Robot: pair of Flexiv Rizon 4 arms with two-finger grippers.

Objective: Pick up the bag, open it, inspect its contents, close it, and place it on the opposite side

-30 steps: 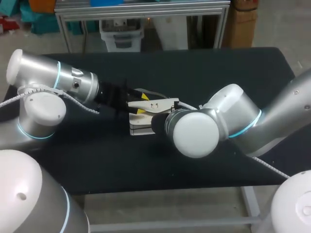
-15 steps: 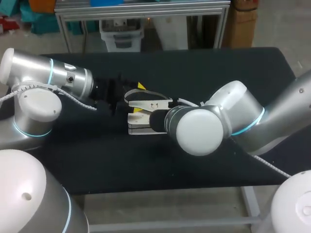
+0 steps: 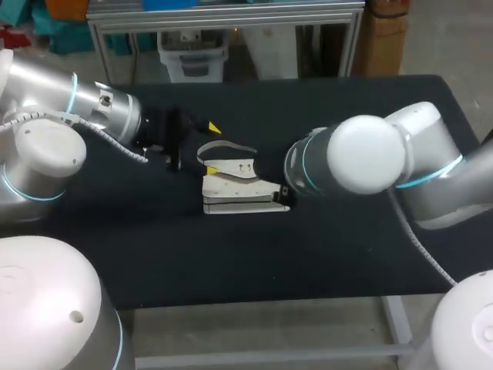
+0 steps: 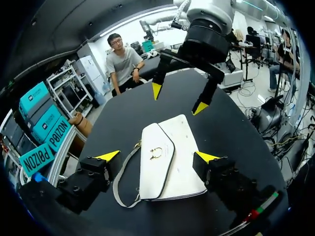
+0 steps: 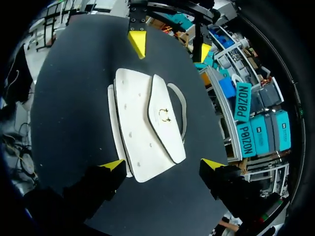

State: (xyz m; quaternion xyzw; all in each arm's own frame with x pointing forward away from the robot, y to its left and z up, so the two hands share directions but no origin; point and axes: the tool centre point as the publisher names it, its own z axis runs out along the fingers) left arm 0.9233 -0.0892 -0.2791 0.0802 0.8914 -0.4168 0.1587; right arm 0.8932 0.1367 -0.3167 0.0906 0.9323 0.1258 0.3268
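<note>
Bag [image 3: 235, 189] lies flat on the surface [image 3: 347, 116], flap shut (strap loose). Left claw [image 4: 157, 156] and right claw [image 5: 163, 163] are released, clear of it. Lifting and transfer appear outstanding.

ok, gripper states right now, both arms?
Left gripper: open, holding nothing; the white flap handbag with gold clasp lies ahead of it.
Right gripper: open, holding nothing.
</note>
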